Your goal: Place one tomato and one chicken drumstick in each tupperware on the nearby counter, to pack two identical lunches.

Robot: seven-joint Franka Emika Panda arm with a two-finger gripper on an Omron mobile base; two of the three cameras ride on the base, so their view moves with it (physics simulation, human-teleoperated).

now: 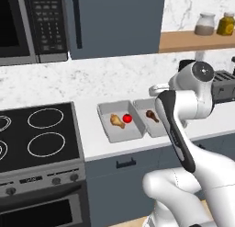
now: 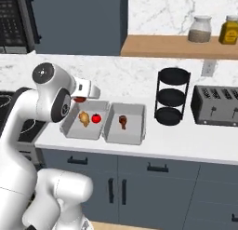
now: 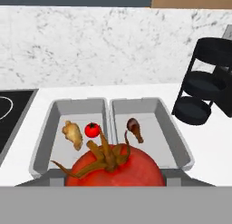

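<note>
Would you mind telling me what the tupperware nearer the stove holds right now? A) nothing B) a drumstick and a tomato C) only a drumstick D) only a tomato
B: the tupperware nearer the stove holds a pale drumstick and a small tomato side by side, while the other tupperware holds just a darker drumstick; the gripper carries a second tomato.
</note>
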